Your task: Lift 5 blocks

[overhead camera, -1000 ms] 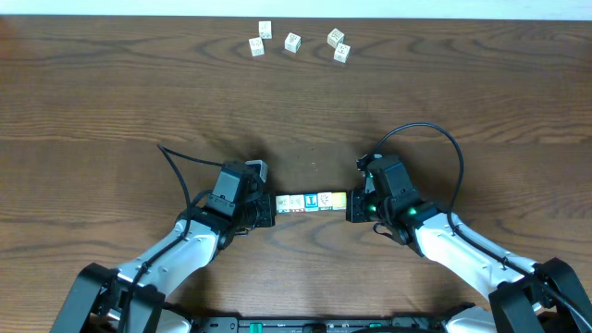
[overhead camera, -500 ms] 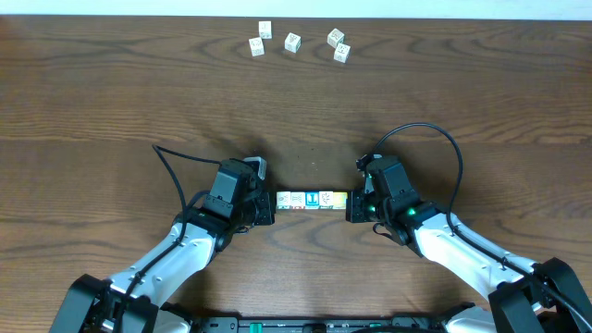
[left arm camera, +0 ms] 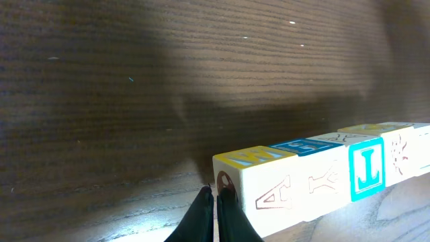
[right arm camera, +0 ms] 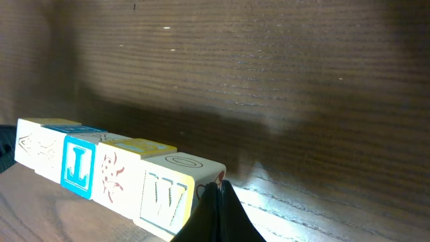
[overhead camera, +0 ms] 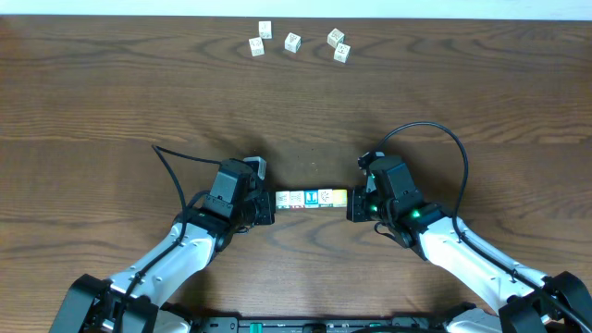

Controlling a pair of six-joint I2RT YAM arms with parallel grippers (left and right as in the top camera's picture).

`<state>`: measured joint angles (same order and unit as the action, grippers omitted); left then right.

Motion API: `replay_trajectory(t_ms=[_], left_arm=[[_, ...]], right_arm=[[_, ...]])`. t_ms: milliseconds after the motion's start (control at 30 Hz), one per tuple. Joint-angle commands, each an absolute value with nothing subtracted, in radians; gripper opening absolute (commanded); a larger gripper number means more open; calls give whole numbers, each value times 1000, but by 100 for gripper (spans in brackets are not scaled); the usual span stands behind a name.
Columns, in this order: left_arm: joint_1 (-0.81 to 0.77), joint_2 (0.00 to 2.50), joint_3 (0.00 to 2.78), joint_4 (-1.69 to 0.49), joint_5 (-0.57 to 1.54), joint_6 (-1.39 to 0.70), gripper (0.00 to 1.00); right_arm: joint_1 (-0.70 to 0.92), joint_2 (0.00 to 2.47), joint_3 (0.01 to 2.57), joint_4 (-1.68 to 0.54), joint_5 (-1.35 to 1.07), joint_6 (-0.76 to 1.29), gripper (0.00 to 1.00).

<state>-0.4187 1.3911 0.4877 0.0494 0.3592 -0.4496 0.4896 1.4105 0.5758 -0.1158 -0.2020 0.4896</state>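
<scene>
The left arm enters from the near left corner of the table [overhead camera: 111, 102] and the right arm from the near right corner. Each forearm angles inward, so the two wrists face each other across the near centre. The left pincer [overhead camera: 273, 203] is fully closed, with nothing between its fingers. In the left wrist view its joined tips [left arm camera: 216, 202] press against the outer face of the end block, which is printed with the letter A [left arm camera: 269, 195]. The right pincer [overhead camera: 351, 203] is also fully closed and grips nothing. Its tips [right arm camera: 216, 191] press against the opposite end block, which is printed with the letter W [right arm camera: 164, 195]. The five blocks [overhead camera: 312, 197] form one straight row, face to face, squeezed endwise between the two pincers. The blue-faced J block [left arm camera: 366, 168] sits in the interior of the row. A broad shadow lies on the wood behind the row, but it cannot be determined whether the row is clear of the surface. A black cable [overhead camera: 444, 139] arcs above the right wrist, and a second cable [overhead camera: 171, 162] trails from the left arm. The table is dark brown wood with a horizontal grain. Five loose pale cubes [overhead camera: 292, 42] lie scattered near its far edge, well apart from the arms. A pale strip [overhead camera: 370, 7] runs beyond that edge.
</scene>
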Motion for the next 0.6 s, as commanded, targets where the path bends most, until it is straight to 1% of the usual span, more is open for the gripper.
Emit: replay_trajectory(t_ms=[0,233,567], left_arm=[[-450,1370,530,84,546,-470,7],[-450,1370,582,42,546,-472,7],[-450,1370,587,42,546,-472,7]], right_arm=[[559,1390,628,-95,-465,500,1],[559,1390,628,-95,-465,500,1],[559,1376,643,-106,-465,500,1]])
